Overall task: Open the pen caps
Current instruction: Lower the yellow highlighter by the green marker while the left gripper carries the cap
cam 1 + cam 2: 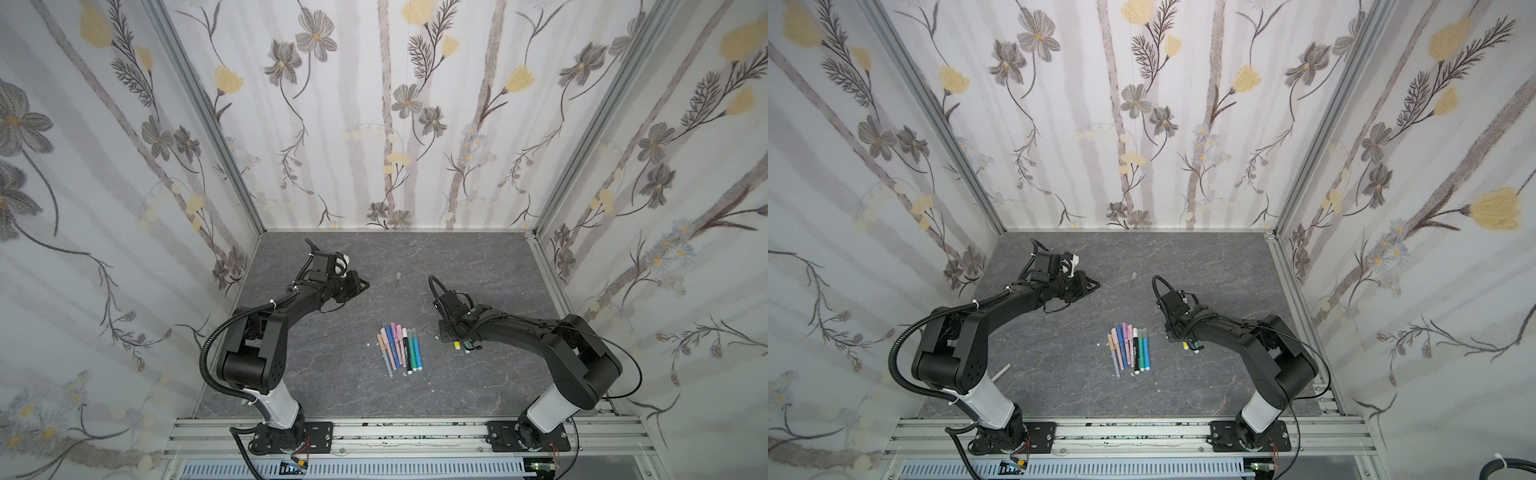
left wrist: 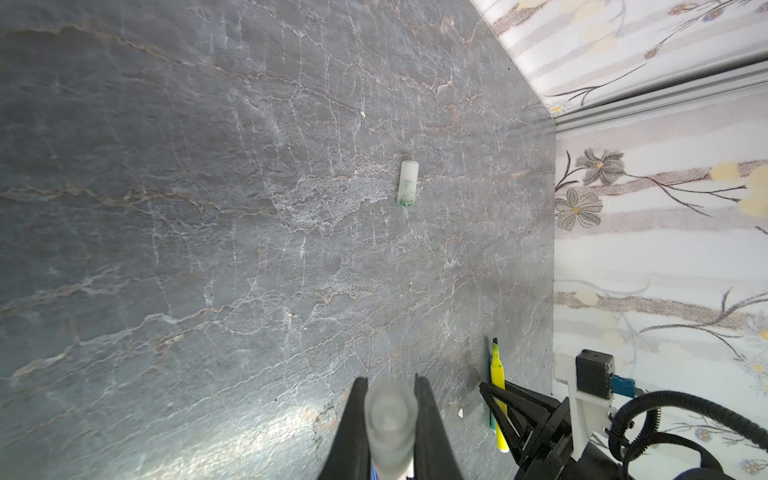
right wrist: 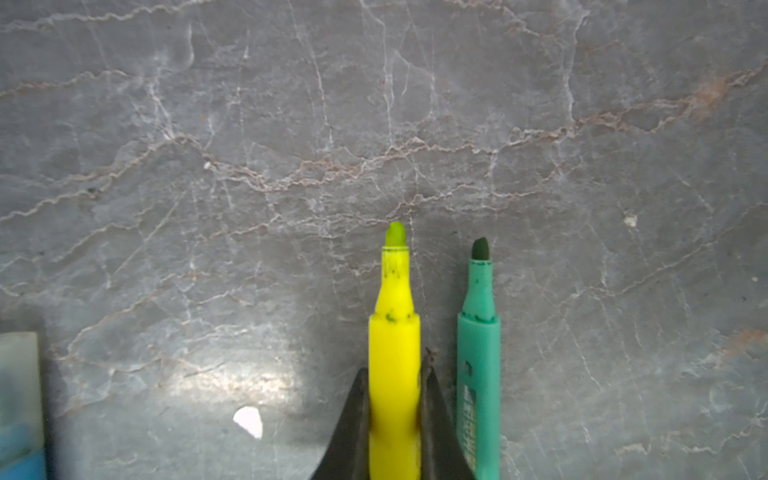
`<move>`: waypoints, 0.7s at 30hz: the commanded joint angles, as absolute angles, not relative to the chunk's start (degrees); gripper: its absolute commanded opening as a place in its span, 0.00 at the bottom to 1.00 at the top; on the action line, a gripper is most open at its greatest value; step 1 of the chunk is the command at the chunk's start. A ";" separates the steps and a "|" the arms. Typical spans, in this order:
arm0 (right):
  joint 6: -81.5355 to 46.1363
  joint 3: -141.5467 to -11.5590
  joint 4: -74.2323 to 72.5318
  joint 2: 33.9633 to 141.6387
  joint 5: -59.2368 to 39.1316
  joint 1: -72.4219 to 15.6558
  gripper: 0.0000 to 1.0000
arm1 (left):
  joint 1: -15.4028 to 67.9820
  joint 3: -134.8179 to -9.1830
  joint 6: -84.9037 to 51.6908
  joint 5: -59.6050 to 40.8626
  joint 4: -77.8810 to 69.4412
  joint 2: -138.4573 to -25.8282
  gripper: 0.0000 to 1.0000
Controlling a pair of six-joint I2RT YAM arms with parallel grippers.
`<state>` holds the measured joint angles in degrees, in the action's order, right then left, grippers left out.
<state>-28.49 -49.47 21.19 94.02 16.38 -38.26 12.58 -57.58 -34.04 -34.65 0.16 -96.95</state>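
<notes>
Because the left gripper (image 2: 390, 380) is clamped on a frosted cap (image 2: 390, 415) while the right gripper (image 3: 395, 365) is clamped on the yellow pen (image 3: 393, 299), whose tip is bare, the two stand well apart, each with its half. The yellow pen is held low beside a bare-tipped green pen (image 3: 478, 353), apparently to join a finished group away from the row of pens (image 1: 399, 349), which look capped. A loose cap (image 2: 407, 184) lies alone on the table (image 2: 208, 208), clear of all pens.

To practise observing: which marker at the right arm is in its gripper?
The yellow marker, clamped in the right gripper; the green marker lies free beside it.
</notes>
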 commanded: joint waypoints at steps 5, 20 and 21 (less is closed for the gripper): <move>-29.65 -49.75 23.03 94.22 18.36 -38.67 0.14 | 12.48 -55.67 -34.00 -35.46 -1.75 -95.69 0.00; -29.27 -49.13 22.58 94.56 19.20 -38.81 0.21 | 12.54 -57.55 -34.52 -35.99 -1.41 -97.03 0.00; -29.09 -49.31 22.63 94.67 19.31 -38.83 0.21 | 12.51 -57.65 -34.61 -36.03 -1.41 -97.15 0.00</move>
<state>-29.06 -49.08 22.39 94.32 18.04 -38.72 12.53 -56.90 -34.48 -35.77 -0.27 -96.77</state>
